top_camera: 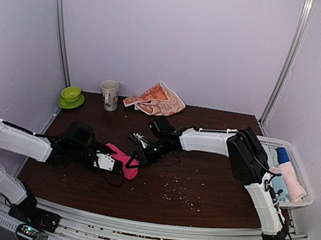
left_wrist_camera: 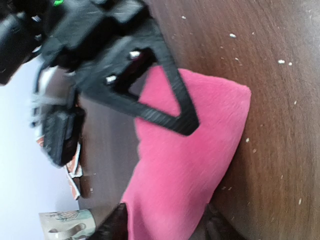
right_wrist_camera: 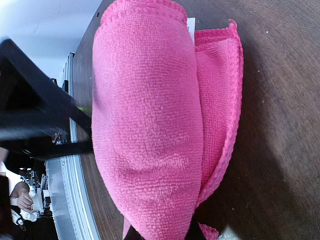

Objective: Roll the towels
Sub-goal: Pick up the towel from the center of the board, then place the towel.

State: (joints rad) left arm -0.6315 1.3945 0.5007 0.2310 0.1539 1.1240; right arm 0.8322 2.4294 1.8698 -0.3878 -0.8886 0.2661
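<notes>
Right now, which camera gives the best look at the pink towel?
The right wrist view: the pink towel fills the frame, its rolled bulk and loose edge clear. The left wrist view shows it partly blocked; the top view shows only a small pink patch.

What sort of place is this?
Probably a robot test booth: plain white walls with metal rails, two white robot arms at a dark wooden table, a white plastic basket of rolled towels.
</notes>
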